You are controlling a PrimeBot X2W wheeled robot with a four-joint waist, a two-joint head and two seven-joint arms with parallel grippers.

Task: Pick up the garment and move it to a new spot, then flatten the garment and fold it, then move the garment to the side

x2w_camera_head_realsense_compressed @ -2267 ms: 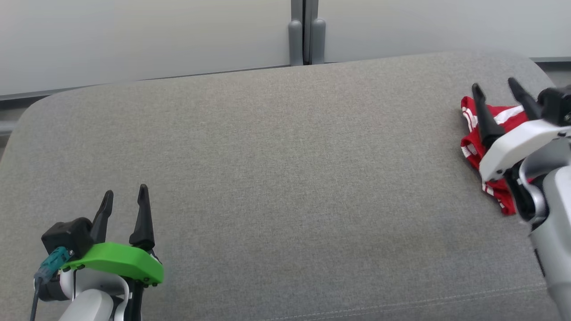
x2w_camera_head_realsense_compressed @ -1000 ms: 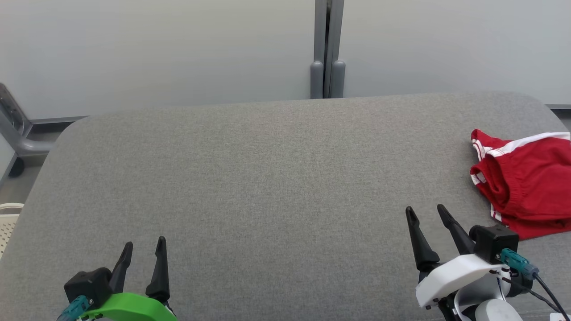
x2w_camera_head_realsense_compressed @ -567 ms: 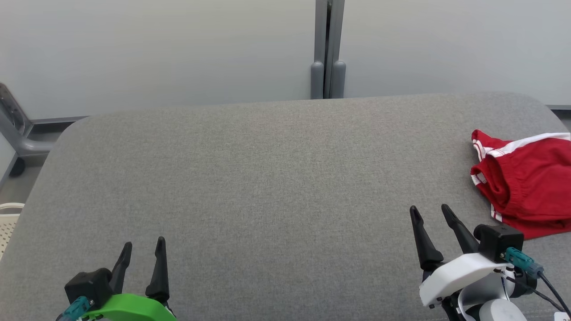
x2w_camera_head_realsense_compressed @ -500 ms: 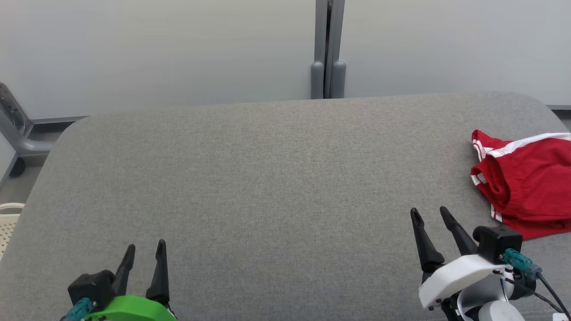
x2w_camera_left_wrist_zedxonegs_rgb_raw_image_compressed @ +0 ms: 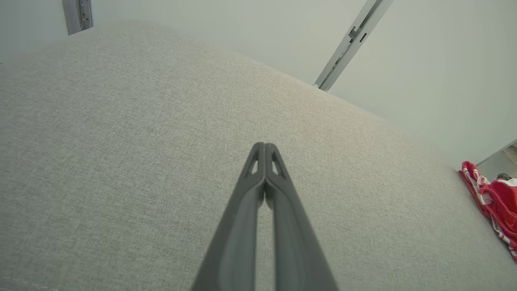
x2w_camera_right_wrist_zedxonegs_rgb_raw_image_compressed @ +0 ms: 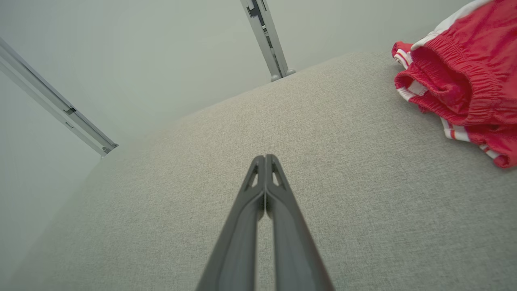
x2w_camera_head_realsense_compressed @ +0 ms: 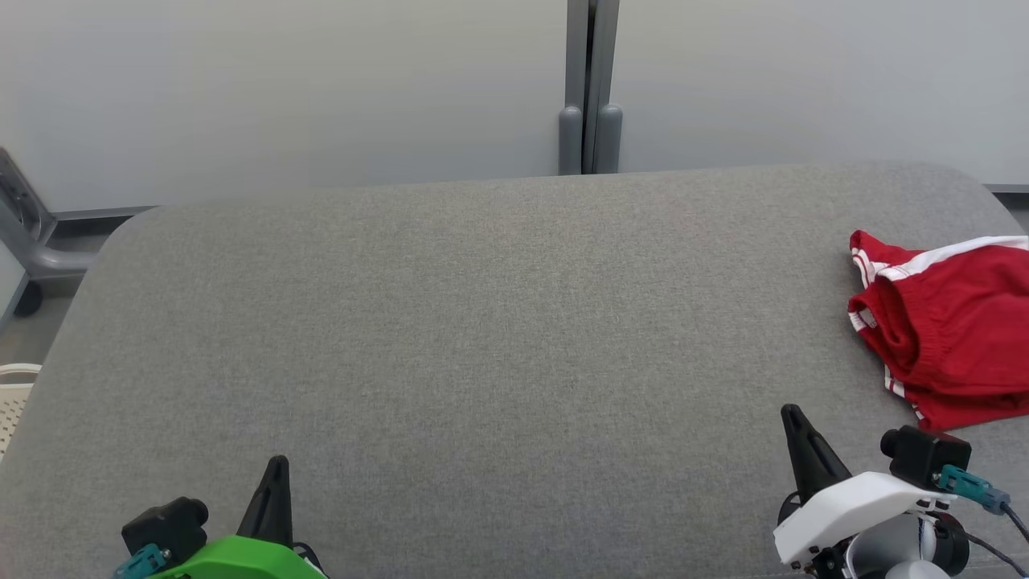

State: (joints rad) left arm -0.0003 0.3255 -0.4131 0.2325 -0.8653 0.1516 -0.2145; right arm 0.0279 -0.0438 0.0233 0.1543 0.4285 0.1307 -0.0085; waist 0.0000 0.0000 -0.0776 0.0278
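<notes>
The garment (x2w_camera_head_realsense_compressed: 949,330) is a pair of red shorts with white stripes, folded at the right edge of the grey padded table (x2w_camera_head_realsense_compressed: 482,338). It also lies at the far right in the left wrist view (x2w_camera_left_wrist_zedxonegs_rgb_raw_image_compressed: 492,202) and at the upper right in the right wrist view (x2w_camera_right_wrist_zedxonegs_rgb_raw_image_compressed: 464,85). My left gripper (x2w_camera_head_realsense_compressed: 277,468) sits at the lower left, shut on nothing (x2w_camera_left_wrist_zedxonegs_rgb_raw_image_compressed: 264,146). Down at the lower right, my right gripper (x2w_camera_head_realsense_compressed: 792,416) is shut and empty too (x2w_camera_right_wrist_zedxonegs_rgb_raw_image_compressed: 264,158), a short way to the near left of the garment and apart from it.
A pale wall with a grey vertical post (x2w_camera_head_realsense_compressed: 589,88) runs behind the table. A grey frame leg (x2w_camera_head_realsense_compressed: 24,233) and a white basket rim (x2w_camera_head_realsense_compressed: 12,394) stand off the table's left end.
Both grippers have shut their fingers and drawn back toward the bottom of the head view. The garment has stayed where it lay.
</notes>
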